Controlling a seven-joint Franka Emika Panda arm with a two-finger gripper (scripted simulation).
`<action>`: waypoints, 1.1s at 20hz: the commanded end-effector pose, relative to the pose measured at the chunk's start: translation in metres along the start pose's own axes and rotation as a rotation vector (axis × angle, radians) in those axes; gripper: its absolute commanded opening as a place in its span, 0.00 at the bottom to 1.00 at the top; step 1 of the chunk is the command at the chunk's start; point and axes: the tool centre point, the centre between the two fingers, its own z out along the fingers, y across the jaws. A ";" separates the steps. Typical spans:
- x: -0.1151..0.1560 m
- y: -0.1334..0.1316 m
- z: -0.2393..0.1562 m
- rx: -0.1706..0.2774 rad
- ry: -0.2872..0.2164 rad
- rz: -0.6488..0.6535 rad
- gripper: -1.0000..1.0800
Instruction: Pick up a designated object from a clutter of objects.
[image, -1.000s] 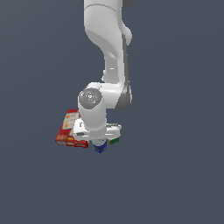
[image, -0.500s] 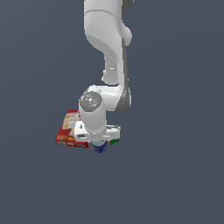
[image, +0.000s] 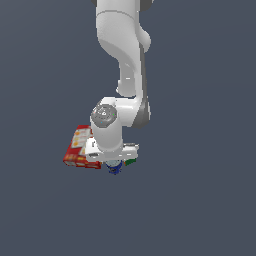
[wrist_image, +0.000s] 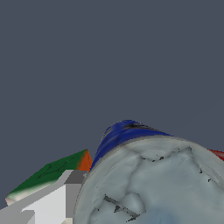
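The white arm's claw (image: 114, 161) sits low over the small dark-blue cylindrical can (image: 115, 168) with its silvery-grey top (wrist_image: 153, 183); whether the claw is gripping it I cannot tell. The can lies beside the flat red box (image: 75, 150) and the multicoloured puzzle cube (wrist_image: 52, 174), one pale finger (wrist_image: 48, 203) alongside it

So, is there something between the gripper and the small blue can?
Nothing shows between them. In the wrist view the blue can fills the frame right beside a finger; the puzzle cube and the red box sit behind.

blue can (image: 115, 168) mostly hidden under arm, red box (image: 76, 148) partly covered
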 end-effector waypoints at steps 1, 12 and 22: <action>0.002 -0.004 -0.007 -0.001 0.004 -0.001 0.00; 0.012 -0.062 -0.077 -0.001 0.004 -0.001 0.00; 0.027 -0.140 -0.173 -0.003 0.004 -0.001 0.00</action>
